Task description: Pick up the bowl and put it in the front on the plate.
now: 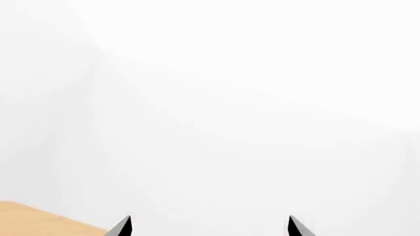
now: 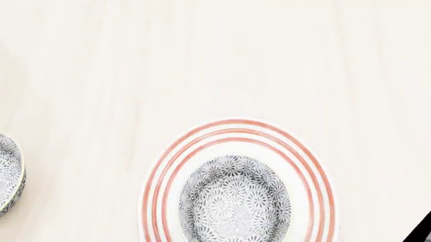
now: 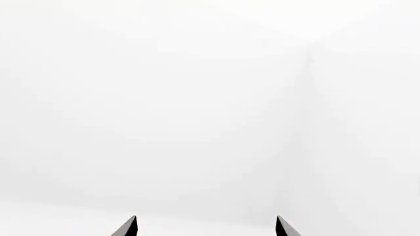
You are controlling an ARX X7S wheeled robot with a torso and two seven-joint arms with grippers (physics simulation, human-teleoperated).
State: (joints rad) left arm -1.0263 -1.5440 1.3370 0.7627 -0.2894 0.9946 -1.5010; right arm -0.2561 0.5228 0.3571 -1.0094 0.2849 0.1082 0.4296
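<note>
Surface: pale wood table [image 2: 202,60].
Bowl [image 2: 234,204]: white, dense grey-blue flowers, sits on the plate [image 2: 232,131] at 6 o'clock.
Second bowl [image 2: 9,174]: 9 o'clock edge.
Left gripper [image 1: 208,227]: tips apart, empty.
Right gripper [image 3: 205,227]: tips apart, empty.

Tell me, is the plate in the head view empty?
No, a flower-patterned bowl sits inside the red-ringed plate, within its rings.

No readable text, labels or numbers anywhere (only decorative patterns); no signs.
</note>
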